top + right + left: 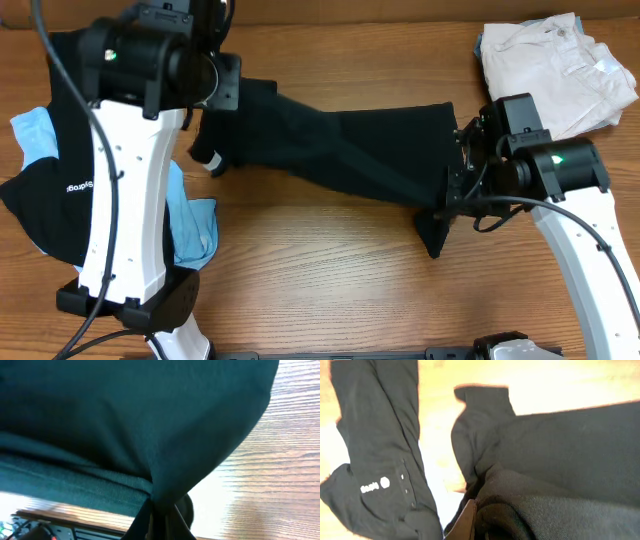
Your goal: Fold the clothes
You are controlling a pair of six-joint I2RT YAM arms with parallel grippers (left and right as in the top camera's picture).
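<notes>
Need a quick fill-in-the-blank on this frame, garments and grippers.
The T-shirt stretched between the left gripper and the right gripper is ___.
The white garment lies on the ___ side of the table.
The lettering on the other black garment is ___.
Missing words: black; right; white.

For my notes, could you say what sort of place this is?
Likely a robot lab bench: wooden table, black T-shirt held by left gripper and right gripper, white clothes nearby.

A plain black T-shirt (560, 460) bunches up close, beside a black lettered garment (375, 435) on the table (560, 385).
</notes>
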